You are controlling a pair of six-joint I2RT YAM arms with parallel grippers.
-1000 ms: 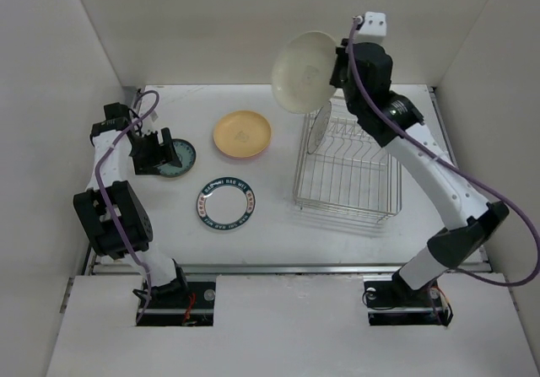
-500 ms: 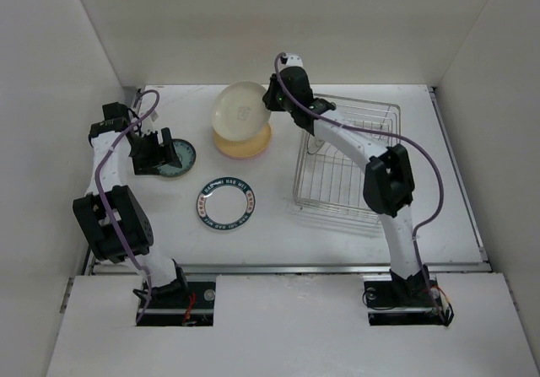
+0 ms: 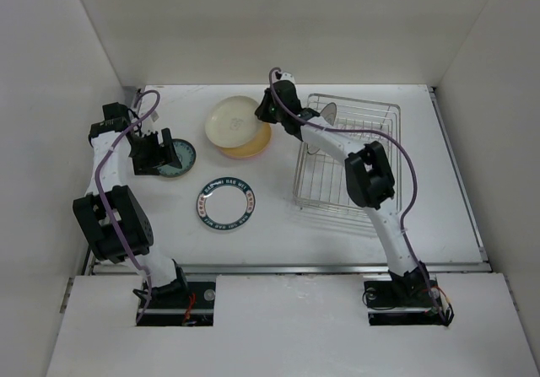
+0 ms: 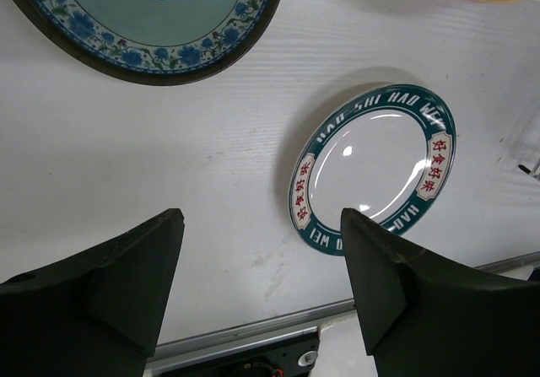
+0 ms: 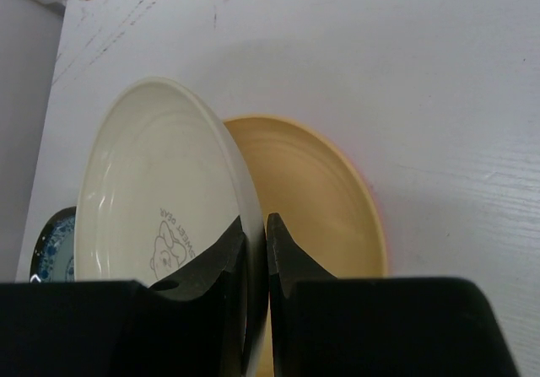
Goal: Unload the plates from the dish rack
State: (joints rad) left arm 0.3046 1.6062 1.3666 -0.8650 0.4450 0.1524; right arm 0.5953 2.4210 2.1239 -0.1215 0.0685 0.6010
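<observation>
A white table (image 3: 337,234) holds a silver wire dish rack (image 3: 354,166) on its right. Just left of it the right gripper (image 5: 255,234) has both dark fingers clamped across the rim of a glossy cream plate (image 5: 143,191), which spreads leftward from the fingers, tilted over a flat, matte yellow-tan plate (image 5: 321,200). Lowering it onto that plate looks like the next step. The left gripper (image 4: 261,221), fingers wide apart, hovers by the left edge of a small teal plate, near a white plate with a dark lettered rim (image 4: 375,170).
</observation>
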